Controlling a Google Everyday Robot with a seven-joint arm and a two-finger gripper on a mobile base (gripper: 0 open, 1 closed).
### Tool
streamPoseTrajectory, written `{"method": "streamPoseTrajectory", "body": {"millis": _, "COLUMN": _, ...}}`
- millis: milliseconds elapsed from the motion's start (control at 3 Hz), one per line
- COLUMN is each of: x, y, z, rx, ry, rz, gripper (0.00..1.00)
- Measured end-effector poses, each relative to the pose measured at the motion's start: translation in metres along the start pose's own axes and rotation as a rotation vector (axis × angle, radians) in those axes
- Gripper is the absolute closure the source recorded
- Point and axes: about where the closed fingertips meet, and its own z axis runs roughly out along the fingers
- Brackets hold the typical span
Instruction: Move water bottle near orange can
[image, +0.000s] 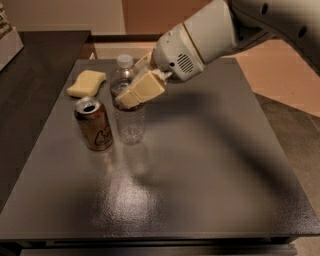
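The water bottle (127, 117) is clear plastic with a white cap and a dark label band. It stands upright on the grey table (200, 165), just right of the orange can (94, 124). The can is orange-brown with a silver top and dark markings, and a narrow gap separates it from the bottle. My gripper (131, 95) reaches in from the upper right and is shut on the bottle at its label band. A cream finger (142, 90) covers the bottle's near side.
A pale yellow sponge (87, 83) lies at the table's back left, behind the can. A darker counter (30, 75) adjoins the table on the left. The floor drops away past the table's right edge.
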Motion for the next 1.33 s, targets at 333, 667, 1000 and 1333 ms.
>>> {"method": "streamPoseTrajectory", "body": {"millis": 333, "x": 0.0, "y": 0.005, "z": 0.012, "rx": -0.01, "ry": 0.014, "rz": -0.006, "gripper": 1.0}}
{"method": "streamPoseTrajectory", "body": {"millis": 667, "x": 0.002, "y": 0.008, "z": 0.019, "rx": -0.013, "ry": 0.023, "rz": -0.013, "gripper": 1.0}}
{"method": "streamPoseTrajectory", "body": {"millis": 1000, "x": 0.004, "y": 0.009, "z": 0.024, "rx": -0.009, "ry": 0.03, "rz": -0.018, "gripper": 0.83}}
{"method": "streamPoseTrajectory", "body": {"millis": 1333, "x": 0.008, "y": 0.008, "z": 0.027, "rx": 0.006, "ry": 0.037, "rz": -0.023, "gripper": 0.59}}
